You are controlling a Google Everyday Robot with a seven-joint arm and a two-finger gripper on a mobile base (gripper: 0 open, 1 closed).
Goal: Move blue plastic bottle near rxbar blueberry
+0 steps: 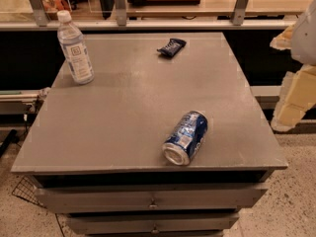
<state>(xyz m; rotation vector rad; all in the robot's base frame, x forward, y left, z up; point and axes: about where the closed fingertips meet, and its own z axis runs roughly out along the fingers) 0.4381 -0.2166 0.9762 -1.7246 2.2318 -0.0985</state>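
Camera view puts your cream-white blocky gripper [292,98] at the right edge, off the side of the grey flat-topped cabinet table [133,102] and touching nothing. Whether it is spread or closed does not show.

Nearest to it you have one dented blue soda can [185,138], lying on its side by the front right of the top. Farther back lies one small dark navy wrapped snack bar [172,47], flat near the rear edge. One clear plastic bottle with a white cap and pale blue label [74,48] stands upright at the rear left, well apart from the bar. Two grey drawers [148,197] show below the top.
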